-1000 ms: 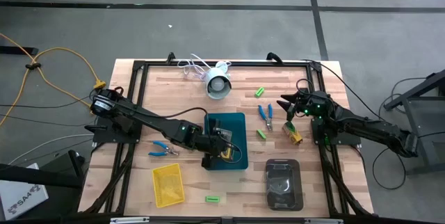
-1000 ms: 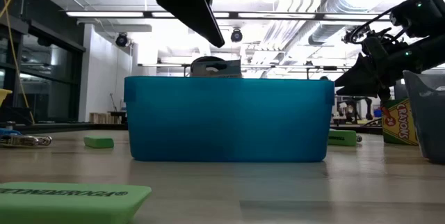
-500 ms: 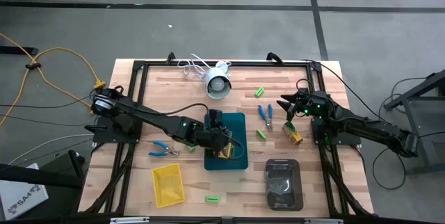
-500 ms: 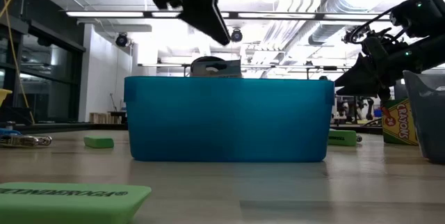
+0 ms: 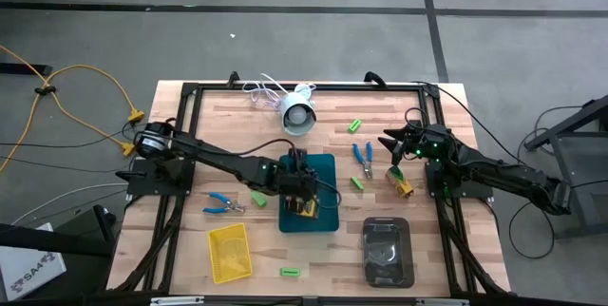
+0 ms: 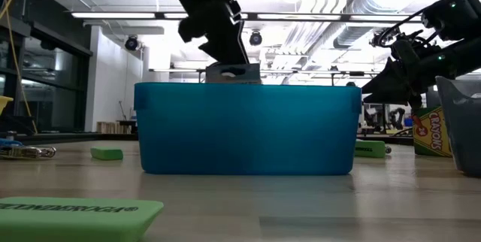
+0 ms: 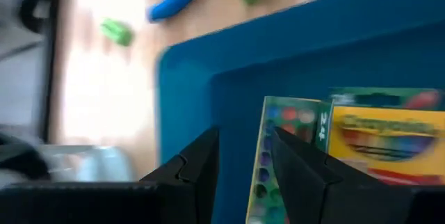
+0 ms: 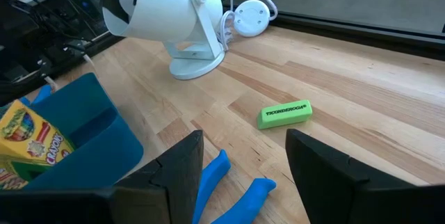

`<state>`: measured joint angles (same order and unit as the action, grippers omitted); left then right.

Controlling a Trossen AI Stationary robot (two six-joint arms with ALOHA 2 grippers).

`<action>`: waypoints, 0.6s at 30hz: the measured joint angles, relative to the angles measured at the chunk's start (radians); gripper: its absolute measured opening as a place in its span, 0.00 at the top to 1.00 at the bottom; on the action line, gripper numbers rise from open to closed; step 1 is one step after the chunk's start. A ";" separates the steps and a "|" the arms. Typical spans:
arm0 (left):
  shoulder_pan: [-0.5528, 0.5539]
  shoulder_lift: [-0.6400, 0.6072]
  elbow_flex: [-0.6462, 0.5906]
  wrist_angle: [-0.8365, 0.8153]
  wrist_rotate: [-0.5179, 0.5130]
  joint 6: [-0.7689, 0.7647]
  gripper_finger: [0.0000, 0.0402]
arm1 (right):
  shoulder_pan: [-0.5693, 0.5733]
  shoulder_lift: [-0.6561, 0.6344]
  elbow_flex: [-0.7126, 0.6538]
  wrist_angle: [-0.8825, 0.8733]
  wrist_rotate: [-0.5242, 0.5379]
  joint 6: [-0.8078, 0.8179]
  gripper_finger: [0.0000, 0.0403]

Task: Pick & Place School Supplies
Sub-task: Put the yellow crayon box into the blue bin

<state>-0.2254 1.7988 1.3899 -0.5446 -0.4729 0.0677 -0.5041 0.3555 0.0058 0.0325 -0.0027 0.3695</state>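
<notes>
my left tool (image 5: 297,165) hangs over the teal tray (image 5: 323,165), fingers parted and empty; a crayon box (image 7: 386,137) lies inside it. my right tool (image 5: 389,143) waits open above the blue scissors (image 5: 364,158).

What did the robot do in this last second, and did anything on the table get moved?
The left gripper swung across the teal tray, from its near edge toward the far side, leaving the crayon box lying in the tray. Its fingers are open, empty. The right gripper stayed hovering by the blue scissors; the other crayon box, green blocks and the other trays did not move.
</notes>
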 joint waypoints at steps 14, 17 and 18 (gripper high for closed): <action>-0.048 0.001 -0.011 -0.013 0.123 -0.078 0.69 | 0.000 0.000 0.000 0.000 0.000 0.000 0.51; -0.053 0.021 -0.014 -0.007 0.118 -0.084 0.69 | 0.000 0.000 0.000 0.000 0.000 0.000 0.51; -0.053 0.026 -0.014 -0.012 0.116 -0.085 0.69 | 0.000 0.000 0.000 0.000 0.000 0.000 0.51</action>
<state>-0.2779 1.8250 1.3754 -0.5567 -0.3569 -0.0168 -0.5041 0.3553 0.0059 0.0322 -0.0025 0.3695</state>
